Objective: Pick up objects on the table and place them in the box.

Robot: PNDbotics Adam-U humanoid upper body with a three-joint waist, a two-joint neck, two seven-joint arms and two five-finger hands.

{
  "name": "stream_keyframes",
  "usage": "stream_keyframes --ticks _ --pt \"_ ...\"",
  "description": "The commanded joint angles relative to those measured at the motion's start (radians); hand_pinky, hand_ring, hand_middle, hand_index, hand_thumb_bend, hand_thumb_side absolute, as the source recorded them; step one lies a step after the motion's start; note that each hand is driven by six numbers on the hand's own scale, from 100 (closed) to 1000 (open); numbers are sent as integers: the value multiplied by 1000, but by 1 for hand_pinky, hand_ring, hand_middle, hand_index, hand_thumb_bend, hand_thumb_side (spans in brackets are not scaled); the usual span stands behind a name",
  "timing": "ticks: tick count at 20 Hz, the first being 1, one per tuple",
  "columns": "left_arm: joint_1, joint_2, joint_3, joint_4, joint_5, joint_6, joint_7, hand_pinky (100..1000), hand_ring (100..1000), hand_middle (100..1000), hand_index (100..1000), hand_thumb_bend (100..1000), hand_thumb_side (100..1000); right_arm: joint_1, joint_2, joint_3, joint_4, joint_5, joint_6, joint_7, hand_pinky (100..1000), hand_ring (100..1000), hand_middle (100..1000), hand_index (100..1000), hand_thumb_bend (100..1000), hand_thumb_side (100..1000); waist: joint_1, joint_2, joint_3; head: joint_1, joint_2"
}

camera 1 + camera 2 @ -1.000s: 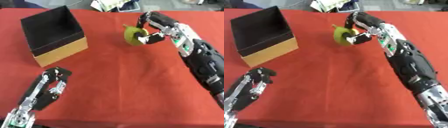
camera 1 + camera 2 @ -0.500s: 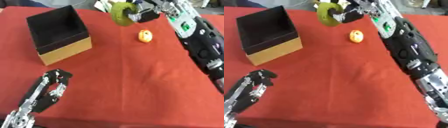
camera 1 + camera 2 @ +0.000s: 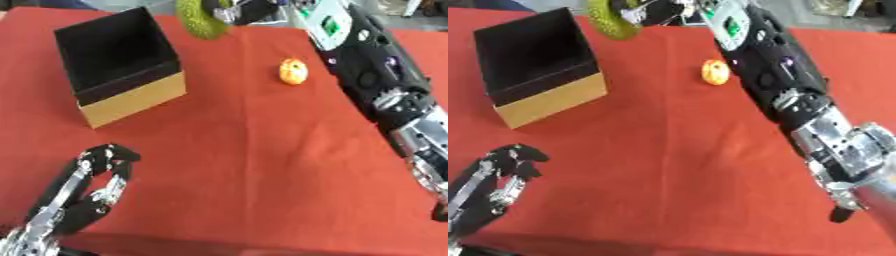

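My right hand (image 3: 238,9) is raised at the top of the view, shut on a green round object (image 3: 199,19) that hangs in the air just right of the box. The box (image 3: 118,65) is black inside with tan outer walls and stands open at the upper left of the red table. A small orange fruit-like object (image 3: 293,71) lies on the cloth to the right of the box, beside my right forearm (image 3: 372,70). My left hand (image 3: 87,192) rests near the lower left corner with its fingers curled and nothing in it.
The red cloth (image 3: 254,165) covers the table, with its front edge at the bottom. Cluttered items show beyond the far edge at the top right.
My right hand has carried the green object up and left, from the table's middle toward the box. The orange object it uncovered stays on the cloth. The view has shifted.
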Motion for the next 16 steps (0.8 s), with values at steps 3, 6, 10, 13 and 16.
stream_keyframes --ticks 3,6,10,13,16 --pt "-24 -6 -12 -5 9 -4 -17 630 757 647 719 100 750 -28 18 -13 14 33 -19 26 661 573 494 377 100 203 -1 -11 21 -33 1" --pt "-33 -11 -21 -2 7 -7 -26 630 757 647 719 100 750 -27 27 -14 23 52 -25 35 662 574 495 378 100 202 -4 -7 37 -46 -6" --pt "-47 -19 -33 2 5 -11 -41 632 758 649 720 100 752 -29 34 -18 30 65 -28 32 659 573 498 398 100 238 -6 -2 63 -71 -14" --pt "-57 -26 -43 7 7 -12 -54 633 759 650 720 100 755 -36 42 -31 27 79 -19 -9 657 579 526 559 100 225 -7 2 87 -94 -19" --pt "-64 -30 -50 9 10 -15 -64 633 759 650 720 100 759 -42 44 -26 16 130 23 -104 710 677 724 964 100 208 -5 5 102 -115 -26"
